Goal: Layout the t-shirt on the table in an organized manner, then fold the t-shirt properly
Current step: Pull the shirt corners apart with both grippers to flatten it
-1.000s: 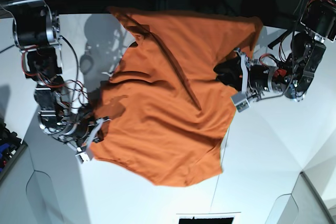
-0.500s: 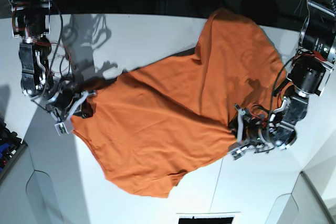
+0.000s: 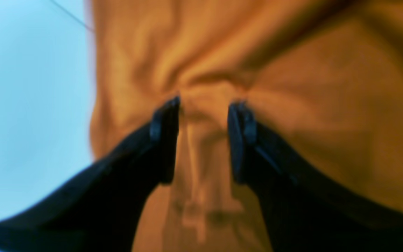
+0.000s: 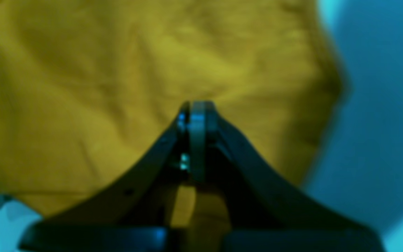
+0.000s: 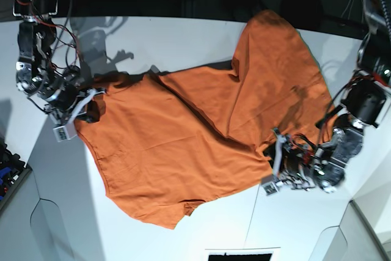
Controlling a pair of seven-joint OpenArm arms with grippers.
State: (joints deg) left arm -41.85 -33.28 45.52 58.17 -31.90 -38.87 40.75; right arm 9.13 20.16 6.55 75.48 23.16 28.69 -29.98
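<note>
T-shirt (image 5: 201,145) spread across the white table (image 5: 153,41) between the two arms, orange, mostly opened out but far from square — one flap lying doubled over toward the far right corner, a diagonal crease running through the middle, near hem curled under. Not laid out tidily yet; no fold begun. Left gripper (image 3: 201,140) at the near right edge of the cloth, jaws partly apart with a puckered ridge of fabric bunched between them — gripping that bunch, by the look of the radiating wrinkles. Right gripper (image 4: 196,115) at the far left edge, jaws clenched tight together; a strip of cloth visible behind them, so probably pinching a thin edge, though blur leaves that uncertain. Remaining, as judged: flatten the doubled flap, straighten sleeves and hem, then all the folding.
</note>
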